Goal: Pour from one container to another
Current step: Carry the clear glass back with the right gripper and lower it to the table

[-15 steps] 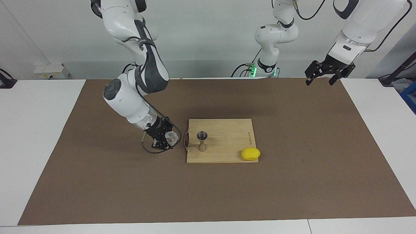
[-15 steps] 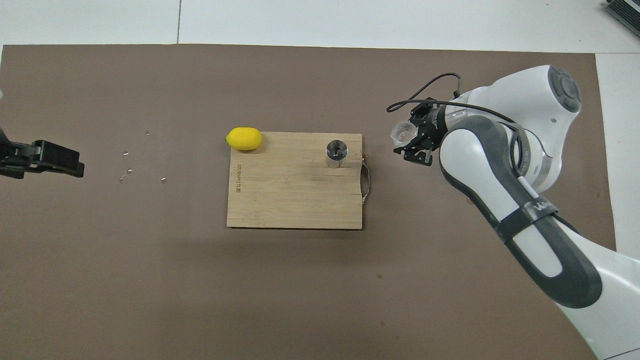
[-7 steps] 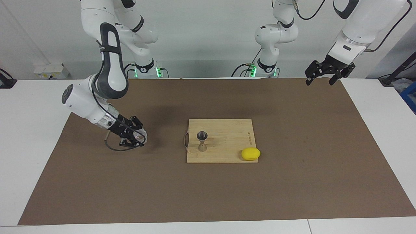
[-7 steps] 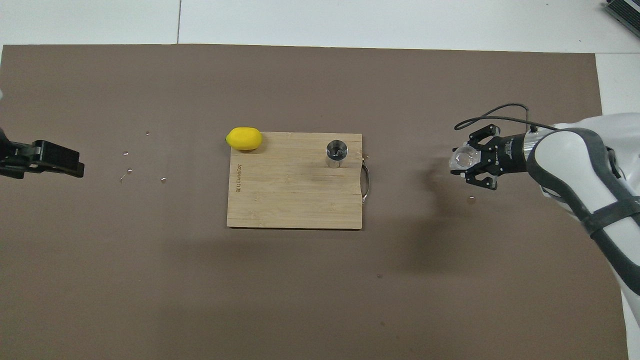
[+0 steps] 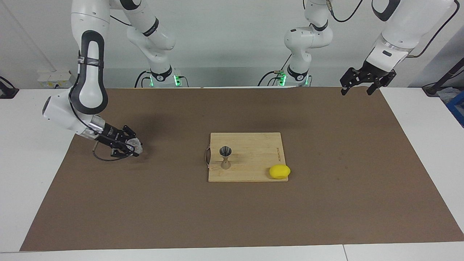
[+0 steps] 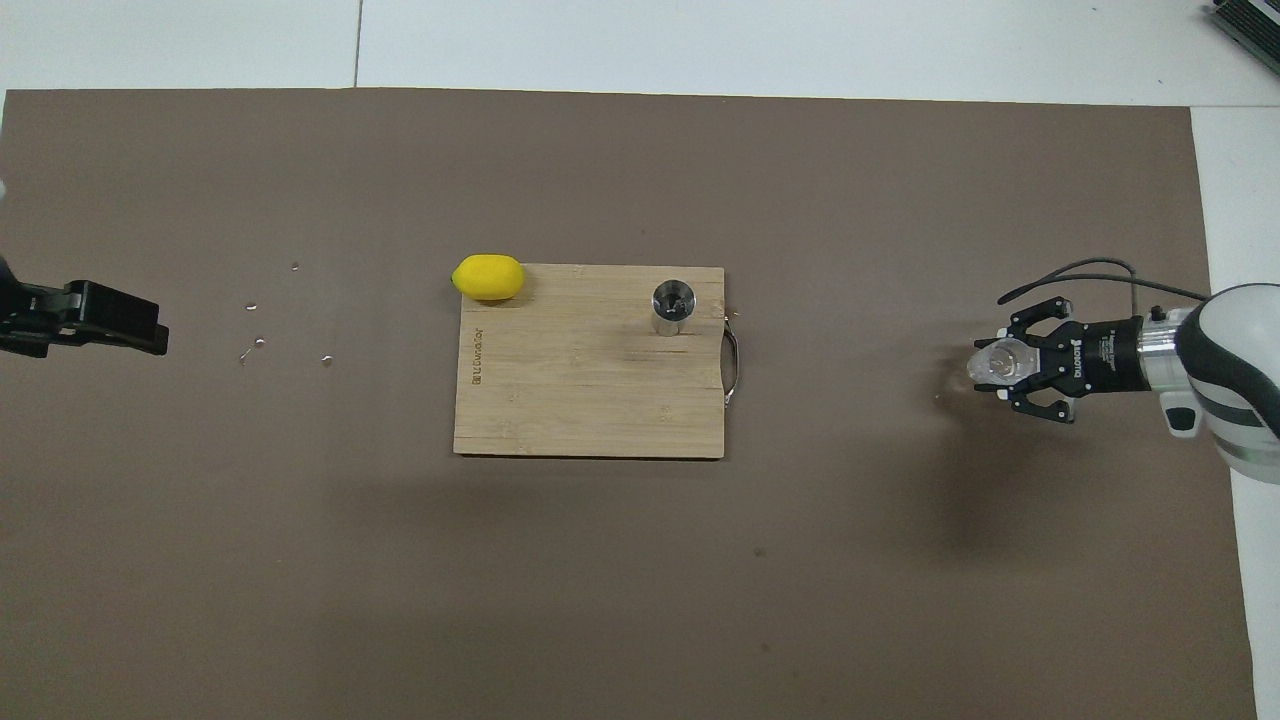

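My right gripper [image 5: 131, 146] [image 6: 1005, 366] is shut on the small clear glass cup [image 5: 135, 145] [image 6: 995, 363] and holds it low over the brown mat at the right arm's end of the table. The silvery hourglass jigger [image 5: 225, 157] [image 6: 672, 306] stands upright on the wooden cutting board [image 5: 253, 150] [image 6: 580, 390], near the board's metal handle. My left gripper [image 5: 362, 82] [image 6: 150, 330] hangs in the air over the mat's edge at the left arm's end, apart from everything.
A yellow lemon [image 5: 279, 171] [image 6: 488, 277] lies at the board's corner farthest from the robots, toward the left arm's end. A few small droplets [image 6: 255, 342] dot the mat below my left gripper. The brown mat [image 5: 232, 210] covers most of the white table.
My right arm has swung away from the cutting board toward its own end of the table, carrying the glass cup and lowering it close to the mat. My left arm has not moved.
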Available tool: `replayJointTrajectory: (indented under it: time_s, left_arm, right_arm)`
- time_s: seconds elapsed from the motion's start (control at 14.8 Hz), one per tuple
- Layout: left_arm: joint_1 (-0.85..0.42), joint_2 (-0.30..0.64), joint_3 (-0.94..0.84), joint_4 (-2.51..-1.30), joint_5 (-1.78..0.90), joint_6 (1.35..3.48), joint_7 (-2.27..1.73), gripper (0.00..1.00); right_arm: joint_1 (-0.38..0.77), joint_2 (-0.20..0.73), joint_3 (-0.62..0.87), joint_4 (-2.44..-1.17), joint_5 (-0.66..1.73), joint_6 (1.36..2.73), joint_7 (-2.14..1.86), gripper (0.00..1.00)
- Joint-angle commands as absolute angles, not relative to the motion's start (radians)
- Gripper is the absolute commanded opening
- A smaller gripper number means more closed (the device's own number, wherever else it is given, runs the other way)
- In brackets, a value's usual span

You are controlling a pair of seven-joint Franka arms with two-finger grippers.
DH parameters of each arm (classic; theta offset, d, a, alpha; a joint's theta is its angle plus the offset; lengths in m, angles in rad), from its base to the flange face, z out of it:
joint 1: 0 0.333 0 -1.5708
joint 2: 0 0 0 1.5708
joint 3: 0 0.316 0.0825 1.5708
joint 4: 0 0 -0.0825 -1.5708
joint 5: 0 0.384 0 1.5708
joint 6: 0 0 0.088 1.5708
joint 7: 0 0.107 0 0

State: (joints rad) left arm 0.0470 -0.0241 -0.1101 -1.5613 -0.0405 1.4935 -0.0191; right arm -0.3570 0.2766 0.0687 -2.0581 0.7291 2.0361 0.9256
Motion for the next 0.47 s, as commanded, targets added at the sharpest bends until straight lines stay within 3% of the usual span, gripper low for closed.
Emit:
replayJointTrajectory:
  time_s: [0.0, 0.27, 0.34, 0.41]
  left_arm:
    - [0.058, -0.038, -0.117, -1.569, -0.028, 1.482, -0.011, 1.00]
    - [0.058, -0.038, -0.117, -1.569, -0.028, 1.482, -0.011, 1.00]
    - [0.058, -0.038, -0.117, -1.572, -0.028, 1.482, -0.011, 1.00]
    - [0.058, -0.038, -0.117, -1.569, -0.028, 1.482, -0.011, 1.00]
  right_arm:
    - [-0.419, 0.330, 0.083, -2.057, 0.782, 2.011, 0.801, 0.01]
    - [-0.423, 0.348, 0.083, -2.057, 0.796, 2.009, 0.770, 0.05]
    - [-0.420, 0.351, 0.083, -2.060, 0.802, 2.010, 0.769, 0.14]
    - [-0.420, 0.351, 0.081, -2.059, 0.802, 2.013, 0.762, 0.44]
